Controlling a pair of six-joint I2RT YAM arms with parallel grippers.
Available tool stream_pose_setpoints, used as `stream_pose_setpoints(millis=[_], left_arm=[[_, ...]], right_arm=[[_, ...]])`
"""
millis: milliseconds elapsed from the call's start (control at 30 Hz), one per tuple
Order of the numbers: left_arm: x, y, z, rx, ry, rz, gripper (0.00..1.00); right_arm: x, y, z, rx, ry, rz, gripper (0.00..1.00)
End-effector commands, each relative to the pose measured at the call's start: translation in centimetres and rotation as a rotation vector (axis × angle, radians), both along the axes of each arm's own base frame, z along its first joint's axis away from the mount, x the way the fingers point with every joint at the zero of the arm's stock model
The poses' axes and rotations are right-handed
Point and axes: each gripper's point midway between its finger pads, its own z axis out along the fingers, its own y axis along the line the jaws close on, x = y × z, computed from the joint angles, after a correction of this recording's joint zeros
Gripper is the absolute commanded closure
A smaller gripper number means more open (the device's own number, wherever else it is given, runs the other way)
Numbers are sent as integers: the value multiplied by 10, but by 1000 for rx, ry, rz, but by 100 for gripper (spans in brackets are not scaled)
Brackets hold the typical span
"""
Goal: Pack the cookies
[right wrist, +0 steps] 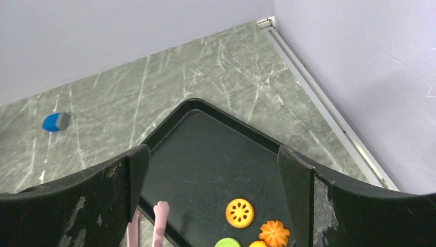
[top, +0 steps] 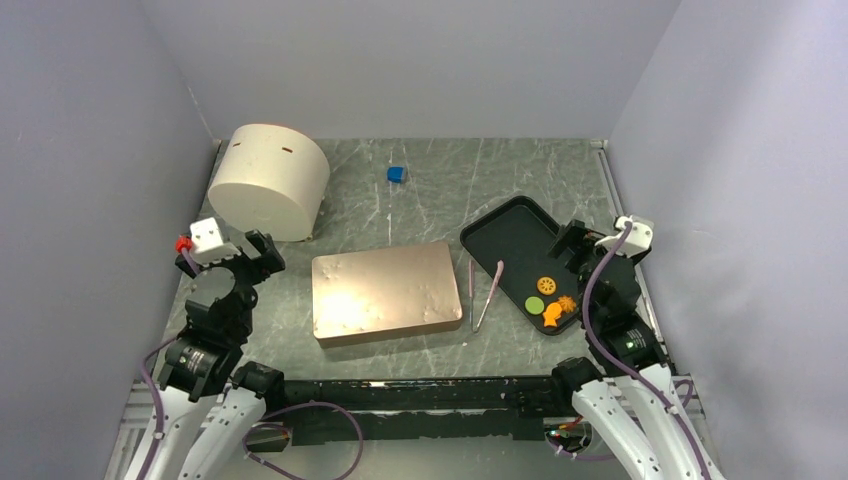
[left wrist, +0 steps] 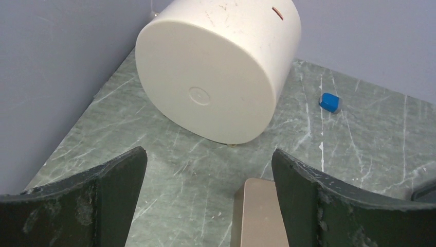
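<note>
Several cookies lie at the near end of a black tray [top: 510, 240]: an orange round [top: 546, 286], a green round [top: 535, 304], an orange flower shape [top: 566, 303] and an orange fish [top: 551, 316]. In the right wrist view the orange round [right wrist: 239, 212], flower [right wrist: 274, 232] and green round [right wrist: 228, 242] show on the tray [right wrist: 205, 149]. A closed tan rectangular tin [top: 385, 292] sits mid-table. My right gripper [right wrist: 213, 170] is open and empty above the tray. My left gripper [left wrist: 208, 175] is open and empty, left of the tin [left wrist: 259, 213].
Pink tweezers [top: 485, 295] lie between tin and tray, their tips in the right wrist view [right wrist: 160, 216]. A large cream cylinder [top: 268, 180] lies on its side at back left [left wrist: 216, 67]. A small blue cube [top: 397, 174] sits at the back. Grey walls enclose the table.
</note>
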Motion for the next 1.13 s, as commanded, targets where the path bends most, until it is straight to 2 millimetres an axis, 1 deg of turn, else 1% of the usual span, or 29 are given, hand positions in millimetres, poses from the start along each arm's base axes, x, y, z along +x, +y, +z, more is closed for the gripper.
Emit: stream_pose_setpoints(millis=[0, 200, 400, 467, 567, 667, 800, 967, 1100], left_arm=[[2, 7, 14, -39, -49, 60, 4], [4, 9, 11, -32, -37, 81, 4], [7, 8, 9, -24, -27, 79, 4], [8, 8, 8, -20, -21, 78, 4], [9, 7, 7, -19, -20, 78, 4], [9, 7, 7, -17, -20, 74, 4], [9, 7, 7, -18, -21, 74, 4], [9, 7, 7, -15, -20, 74, 4], [9, 7, 7, -15, -20, 73, 4]], right_arm=[[4, -7, 12, -20, -60, -45, 0], [6, 4, 16, -28, -99, 34, 0], [11, 28, 19, -42, -113, 167, 0], [11, 25, 19, -15, -117, 144, 0], [10, 15, 21, 38, -124, 70, 0], [6, 9, 24, 28, -145, 49, 0], [1, 8, 30, 31, -178, 58, 0], [2, 10, 30, 51, -150, 58, 0], [0, 11, 31, 53, -165, 67, 0]])
